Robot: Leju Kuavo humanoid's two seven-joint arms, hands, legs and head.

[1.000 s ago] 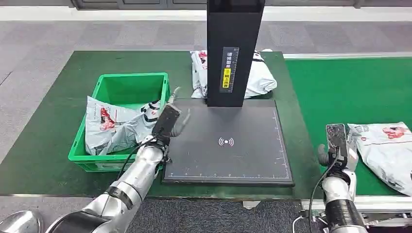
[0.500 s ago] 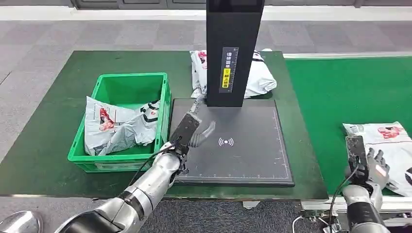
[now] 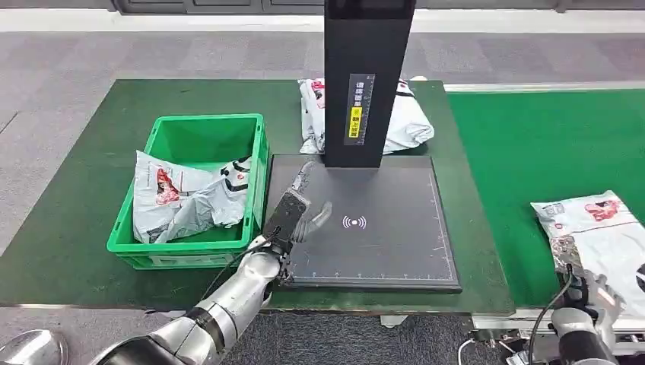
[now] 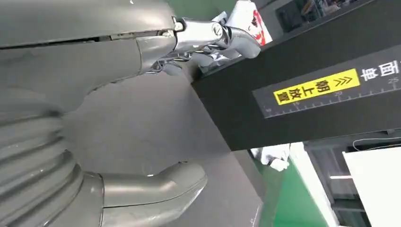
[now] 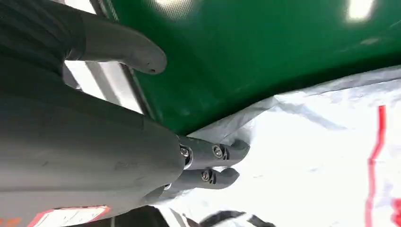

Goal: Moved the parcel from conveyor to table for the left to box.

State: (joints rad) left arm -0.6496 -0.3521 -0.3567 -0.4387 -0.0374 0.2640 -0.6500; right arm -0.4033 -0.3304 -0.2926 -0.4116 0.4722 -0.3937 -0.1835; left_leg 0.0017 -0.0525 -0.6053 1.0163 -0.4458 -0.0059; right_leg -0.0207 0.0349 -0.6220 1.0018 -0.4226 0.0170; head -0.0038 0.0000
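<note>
Step in hand, as judged: grasp of white plastic mailer parcel with red print point(image 3: 601, 239), lying flat on green conveyor belt point(image 3: 532, 144), near its front edge. Right hand point(image 3: 589, 293) low at parcel's near edge, fingers point(image 5: 222, 152) apart against film, thumb clear, nothing held. Left hand point(image 3: 298, 209) empty, fingers spread, over black scanner pad point(image 3: 380, 243) beside green plastic crate point(image 3: 190, 137). Needs fingers under film edge, thumb on top, firm pinch before lift; thin film likely slippery, saggy.
</note>
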